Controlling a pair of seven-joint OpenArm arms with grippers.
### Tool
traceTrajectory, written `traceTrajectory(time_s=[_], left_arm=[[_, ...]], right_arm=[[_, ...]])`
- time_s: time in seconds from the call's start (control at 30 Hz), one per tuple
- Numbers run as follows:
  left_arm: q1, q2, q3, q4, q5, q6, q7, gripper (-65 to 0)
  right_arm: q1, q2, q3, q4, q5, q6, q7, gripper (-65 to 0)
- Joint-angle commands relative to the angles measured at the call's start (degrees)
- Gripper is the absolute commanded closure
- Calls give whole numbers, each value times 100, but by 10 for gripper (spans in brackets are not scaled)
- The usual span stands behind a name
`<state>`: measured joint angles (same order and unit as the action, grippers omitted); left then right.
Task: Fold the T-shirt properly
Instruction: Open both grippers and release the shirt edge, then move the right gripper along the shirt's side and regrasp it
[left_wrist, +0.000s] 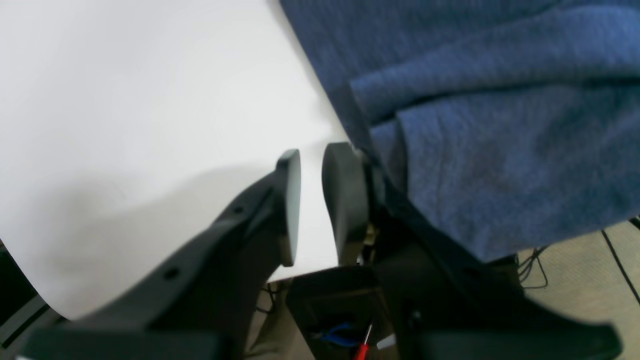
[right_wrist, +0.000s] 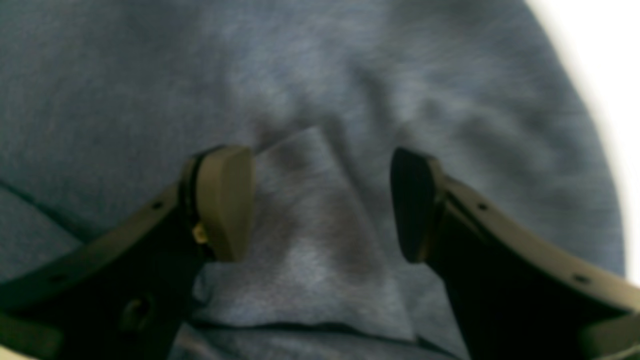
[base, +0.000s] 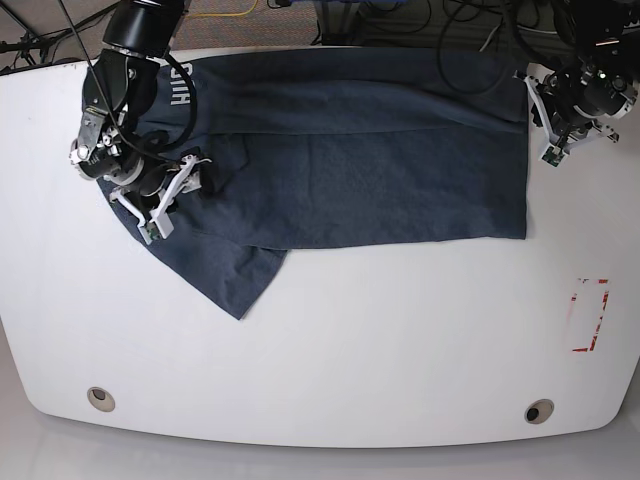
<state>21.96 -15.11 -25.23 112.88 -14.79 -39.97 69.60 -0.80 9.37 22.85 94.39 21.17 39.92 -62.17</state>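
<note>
The right gripper (right_wrist: 320, 200) is seen spread wide, jaws empty, low over a raised fold of the T-shirt (base: 370, 150). The left gripper (left_wrist: 311, 200) is held narrowly parted beside the shirt's edge, nothing clamped. The shirt is laid lengthwise left to right along the far part of the white table (base: 320, 360).

base: high overhead, looking straight down on the whole white table (base: 320, 360).
left wrist: close, past gripper fingers, at table edge.
right wrist: very close, blurred.
shared: dark slate-blue cotton T-shirt (base: 380, 170).
</note>
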Motion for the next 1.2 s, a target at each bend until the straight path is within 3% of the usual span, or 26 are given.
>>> traceTrajectory(time_s=[0.0, 0.23, 0.7, 1.17], left_arm=[[-2, -75, -39, 101, -11, -3, -20, -101], [-11, -49, -30, 110, -38, -3, -20, -101], [-20, 399, 207, 110, -249, -3, -20, -101], [-28, 408, 576, -110, 208, -3, -55, -101]], right_arm=[[84, 96, 49, -63, 6, 8, 103, -392], [58, 70, 49, -248, 6, 8, 129, -349], [-21, 79, 49, -186, 15, 8, 235, -30], [93, 79, 67, 667, 15, 8, -170, -17]])
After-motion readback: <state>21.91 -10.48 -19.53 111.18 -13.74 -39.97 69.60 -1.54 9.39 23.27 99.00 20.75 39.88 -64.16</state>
